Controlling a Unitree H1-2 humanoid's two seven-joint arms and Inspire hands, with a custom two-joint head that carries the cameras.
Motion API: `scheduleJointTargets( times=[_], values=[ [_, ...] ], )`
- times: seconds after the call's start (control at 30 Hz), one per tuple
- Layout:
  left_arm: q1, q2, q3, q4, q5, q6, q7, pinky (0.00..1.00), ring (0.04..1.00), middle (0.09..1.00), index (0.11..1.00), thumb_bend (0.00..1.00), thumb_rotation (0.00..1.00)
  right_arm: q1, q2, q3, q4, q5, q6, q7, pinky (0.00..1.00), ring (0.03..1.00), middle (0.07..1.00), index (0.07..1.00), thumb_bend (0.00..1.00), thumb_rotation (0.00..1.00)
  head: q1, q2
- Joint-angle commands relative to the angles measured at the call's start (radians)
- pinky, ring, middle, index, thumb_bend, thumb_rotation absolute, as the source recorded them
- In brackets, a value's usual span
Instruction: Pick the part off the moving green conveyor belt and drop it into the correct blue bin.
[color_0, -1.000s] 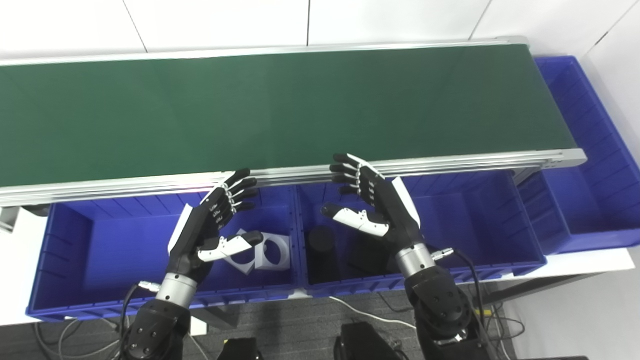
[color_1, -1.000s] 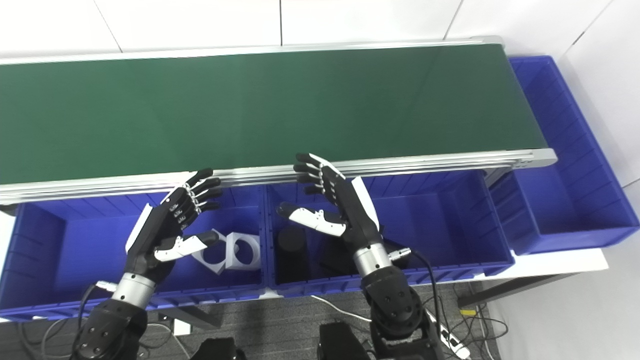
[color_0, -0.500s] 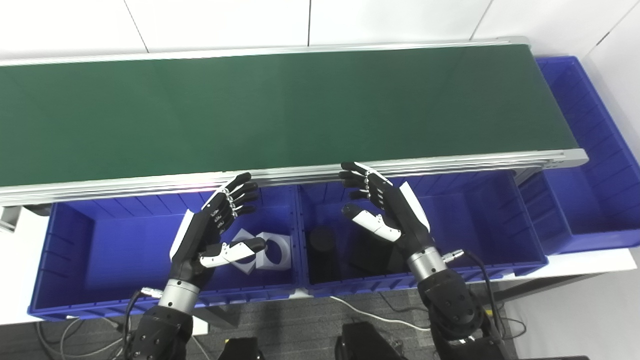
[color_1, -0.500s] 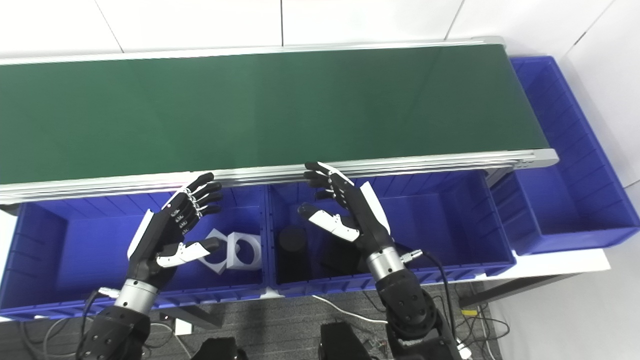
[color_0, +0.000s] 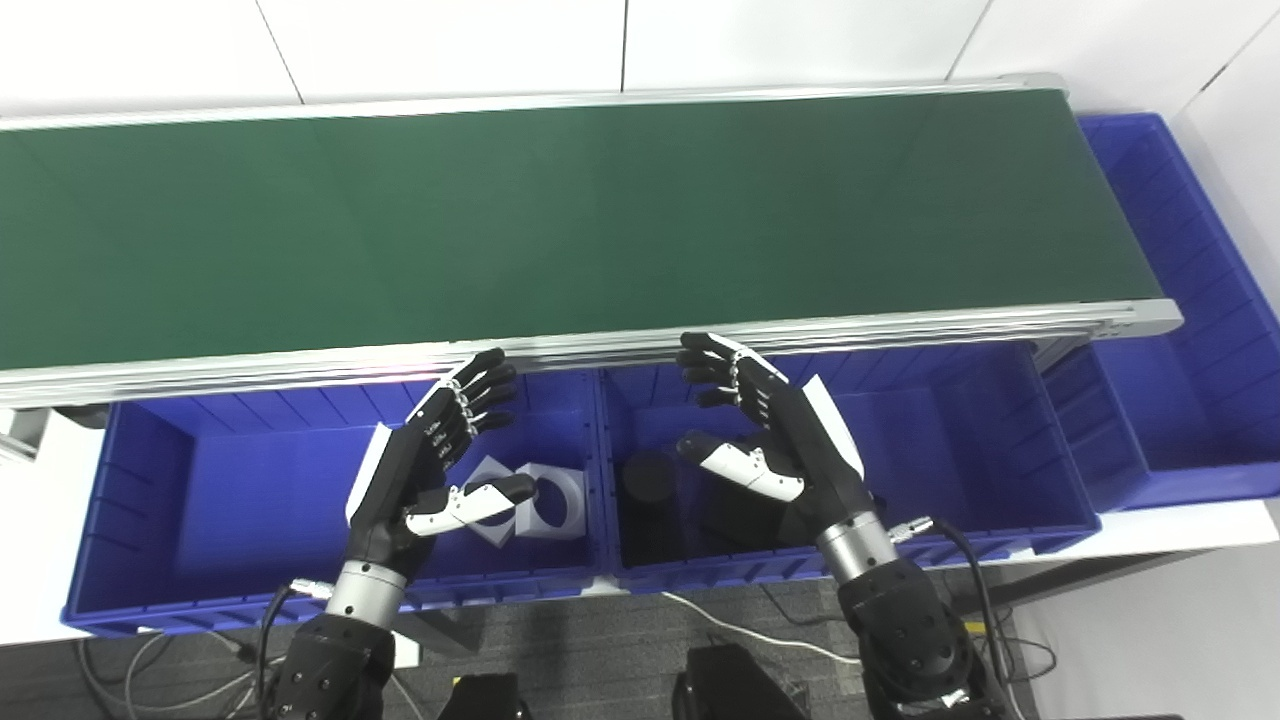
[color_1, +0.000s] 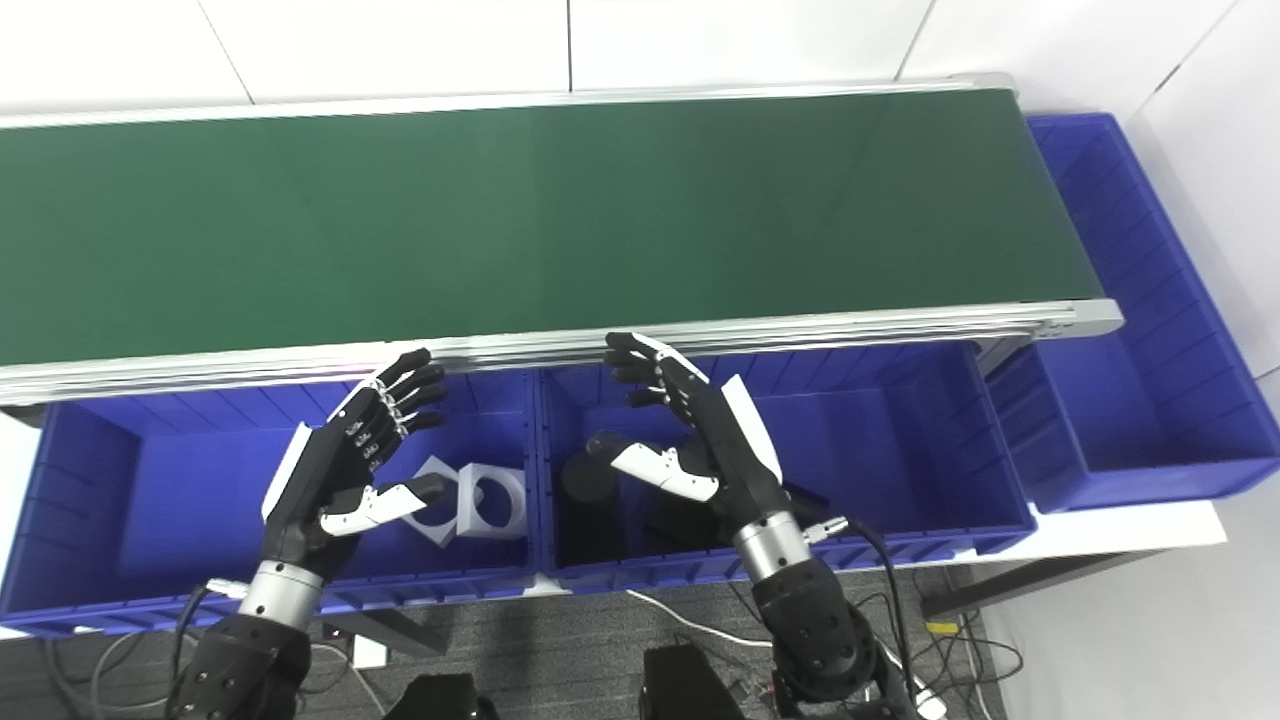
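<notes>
The green conveyor belt runs across the picture with no part on it. My left hand hovers open above the left blue bin, which holds white square parts with round holes. Open and holding nothing, my right hand hangs over the middle blue bin, where a black cylinder and another dark part lie. Both hands sit just in front of the belt's near rail.
A third blue bin stands at the belt's right end. Cables and dark floor lie below the bins' front edge. White wall panels rise behind the belt.
My right hand has barely moved and stays over the middle bin, fingertips near the belt rail. My left hand dropped slightly. The camera has shifted a little.
</notes>
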Motion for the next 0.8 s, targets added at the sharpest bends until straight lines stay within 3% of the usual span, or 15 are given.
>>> scheduleJointTargets(
  times=[0.0,0.43,0.57,0.77],
  values=[
    [-0.01,-0.011,-0.001,-0.007,0.013,-0.05,0.012,0.77,0.816,0.835,0.858,0.92,0.35,-0.003,0.006,0.0,-0.017,-0.004,-0.072,-0.013,0.7,0.78,0.796,0.827,0.75,0.59,0.005,-0.003],
    [-0.025,-0.031,0.003,0.048,0.006,-0.103,0.023,0.75,0.813,0.834,0.852,0.93,0.36,-0.018,-0.018,0.02,0.022,-0.079,-0.055,-0.006,0.72,0.801,0.827,0.862,0.78,0.56,0.045,-0.044],
    [-0.02,-0.038,0.001,0.068,0.02,-0.124,0.029,0.75,0.81,0.836,0.852,0.93,0.36,-0.01,-0.018,0.018,0.032,-0.099,-0.07,-0.021,0.71,0.794,0.825,0.862,0.76,0.54,0.067,-0.092],
    [-0.024,-0.042,0.0,0.101,0.02,-0.149,0.028,0.74,0.806,0.833,0.848,0.93,0.35,-0.014,-0.016,0.018,0.059,-0.111,-0.089,-0.036,0.71,0.795,0.824,0.86,0.73,0.52,0.068,-0.13]
  ],
)
